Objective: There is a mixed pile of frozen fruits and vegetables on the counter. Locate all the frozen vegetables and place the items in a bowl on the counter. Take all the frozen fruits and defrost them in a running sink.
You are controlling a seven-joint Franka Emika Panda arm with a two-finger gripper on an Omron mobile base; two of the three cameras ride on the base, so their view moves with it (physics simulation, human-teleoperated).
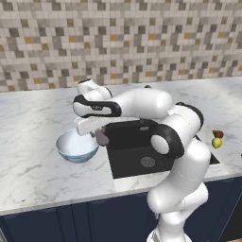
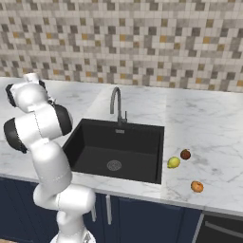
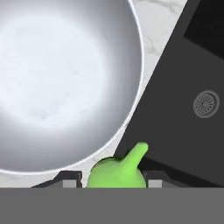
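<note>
Hand view looks down on the pale, glossy bowl point(image 3: 65, 83), which takes up the upper left, with the black sink point(image 3: 183, 113) and its round grey drain point(image 3: 206, 103) to the right and a strip of marble worktop point(image 3: 159, 26) between them. At the bottom edge the gripper point(image 3: 114, 183) is closed on a purple eggplant with a bright green cap and stubby stem; the piece sits between the two dark fingertips point(image 3: 70, 180), just off the bowl's rim, over the edge of the sink.

From the left base view the arm folds back over the basin, and the gripper point(image 1: 97, 134) hangs just right of the bowl point(image 1: 77, 145), which stands on the worktop point(image 1: 33, 142) just beside the sink's left edge.

From the right base view three small pieces lie on the worktop right of the sink point(image 2: 114, 147): a yellow-green ball point(image 2: 173, 162) near its edge, a dark red-brown lump point(image 2: 185, 154) just beside that, and an orange piece point(image 2: 197, 186) nearer the front. A curved faucet point(image 2: 116, 105) stands behind the basin.
</note>
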